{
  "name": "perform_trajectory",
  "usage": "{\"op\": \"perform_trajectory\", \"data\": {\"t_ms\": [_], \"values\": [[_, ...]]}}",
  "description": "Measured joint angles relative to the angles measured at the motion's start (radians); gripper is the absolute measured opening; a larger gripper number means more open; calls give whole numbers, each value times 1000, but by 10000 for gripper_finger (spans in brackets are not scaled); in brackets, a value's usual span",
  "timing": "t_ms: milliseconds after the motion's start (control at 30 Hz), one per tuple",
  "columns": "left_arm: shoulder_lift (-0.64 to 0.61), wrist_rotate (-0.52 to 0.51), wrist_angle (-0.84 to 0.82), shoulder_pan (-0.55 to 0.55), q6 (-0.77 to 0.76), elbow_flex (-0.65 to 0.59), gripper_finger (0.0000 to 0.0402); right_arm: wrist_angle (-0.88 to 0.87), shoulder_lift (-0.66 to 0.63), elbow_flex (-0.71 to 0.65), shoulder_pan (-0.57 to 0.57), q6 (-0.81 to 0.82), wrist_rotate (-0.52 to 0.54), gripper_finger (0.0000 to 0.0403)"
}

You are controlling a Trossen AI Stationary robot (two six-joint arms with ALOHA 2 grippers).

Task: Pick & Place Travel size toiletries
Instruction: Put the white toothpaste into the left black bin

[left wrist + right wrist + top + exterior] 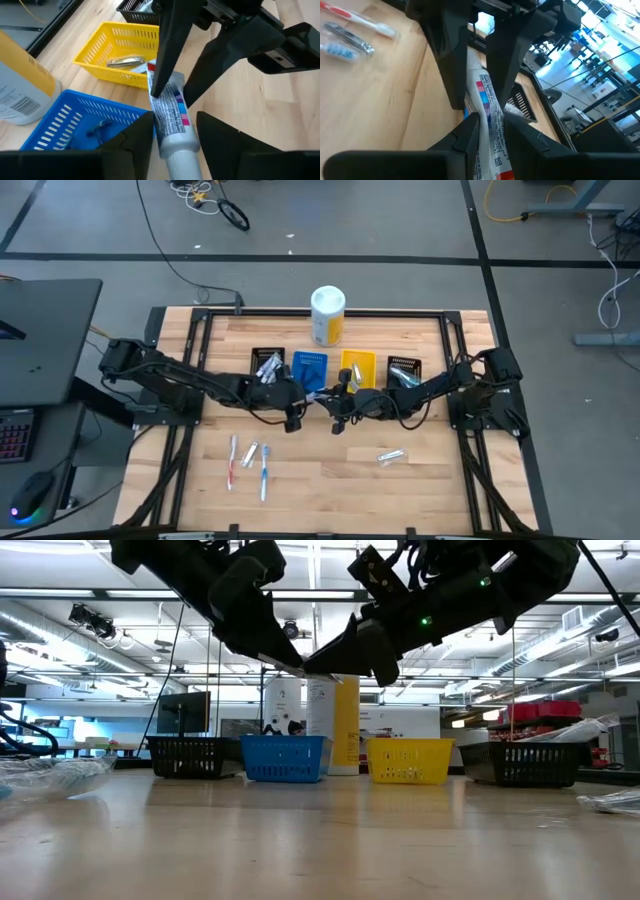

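Note:
A white toothpaste tube with coloured print [170, 110] hangs in the air between both grippers, above the table just in front of the blue bin [309, 367] and the yellow bin [358, 367]. My left gripper [175, 142] and my right gripper [487, 135] meet there [320, 395], the right one shut on the tube, the left one still closing around it. More toiletries lie on the near part of the table: a red toothbrush [233, 461], a blue toothbrush [265, 472], a nail clipper [250, 453] and a clear packet [391, 457]. My left gripper has the tube's cap end [177, 145] between its two fingers, coming slanted down from the table's left. The tube is lifted clear of the table. My right gripper pinches the tube's flat crimped end [161, 87] between its two fingers [165, 55], coming from the table's right along the tube.
Four bins stand in a row at mid table: black [267, 363], blue, yellow, black [403, 370]. The yellow bin holds a silver item [125, 61], the blue one a dark item [100, 127]. A white-and-yellow canister [327, 315] stands behind them.

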Motion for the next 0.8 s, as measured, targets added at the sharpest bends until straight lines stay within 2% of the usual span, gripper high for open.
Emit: {"op": "perform_trajectory", "data": {"t_ms": [433,667,800], "values": [[0,-1,-2,0,-1,0,98,-4,0,0,0,2,5,94],[0,13,-46,16,-47,2,100,-23,0,0,-9,80,-70,94],[2,-14,-73,22,-55,-1,101,-81,0,-1,-20,132,-89,94]]}}
